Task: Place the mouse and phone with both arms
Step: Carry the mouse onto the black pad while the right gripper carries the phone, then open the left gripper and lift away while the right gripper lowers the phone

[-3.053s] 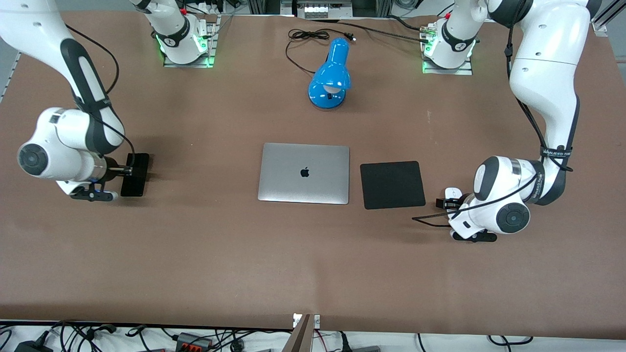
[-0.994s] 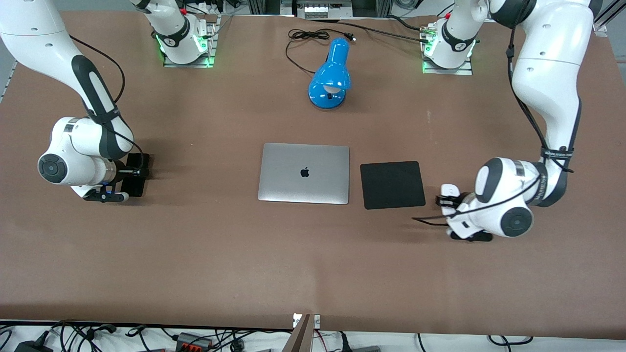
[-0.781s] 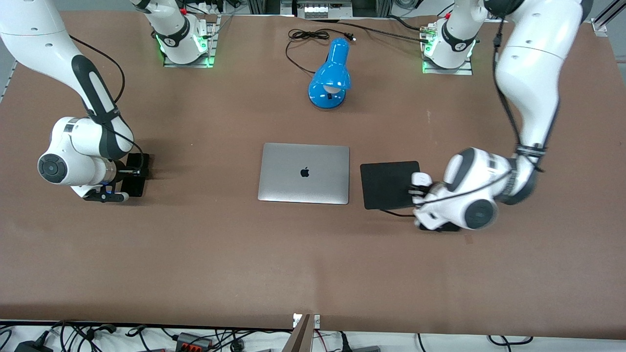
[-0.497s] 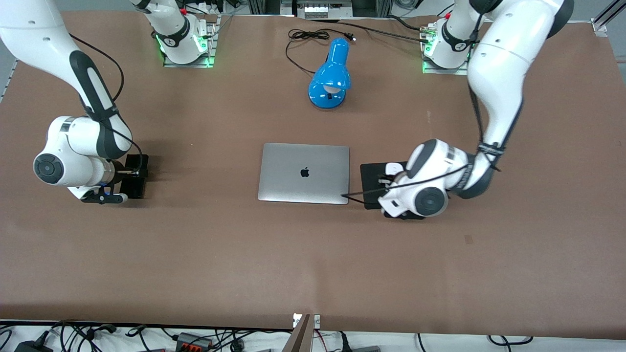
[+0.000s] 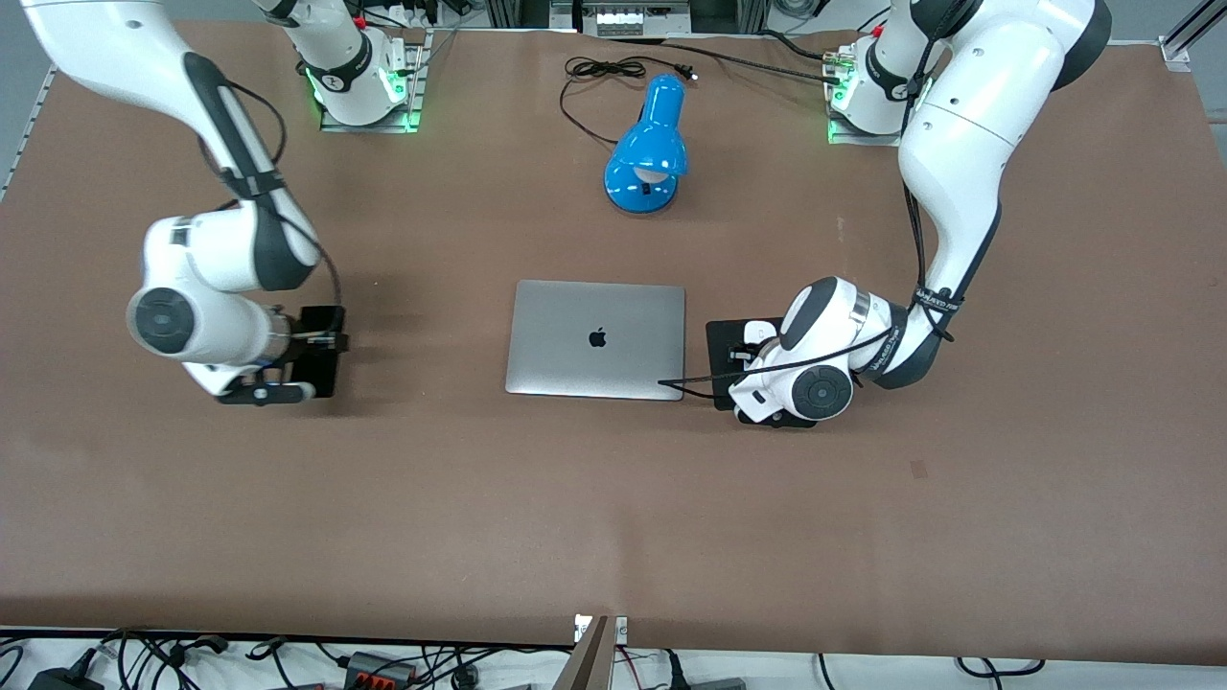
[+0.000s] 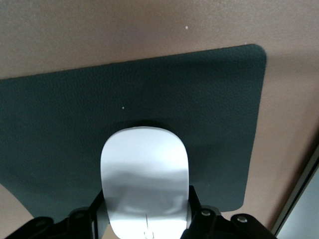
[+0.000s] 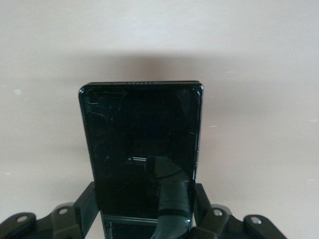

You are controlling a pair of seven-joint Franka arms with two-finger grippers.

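Two arms are working at once. The left gripper (image 5: 746,353) is pinching the white mouse (image 6: 144,177) by its sides just over the black mouse pad (image 6: 209,109) beside the laptop (image 5: 595,338) — whether mouse and pad touch, I cannot tell. The right gripper (image 5: 321,337) is clamping the black phone (image 7: 142,149) above bare table (image 5: 431,498) — toward the right arm's end.

I count one white mouse (image 6: 144,179), one black phone (image 7: 142,149), one black mouse pad (image 6: 60,124), one closed silver laptop (image 5: 596,339), one blue desk lamp (image 5: 647,149), and my two arms.
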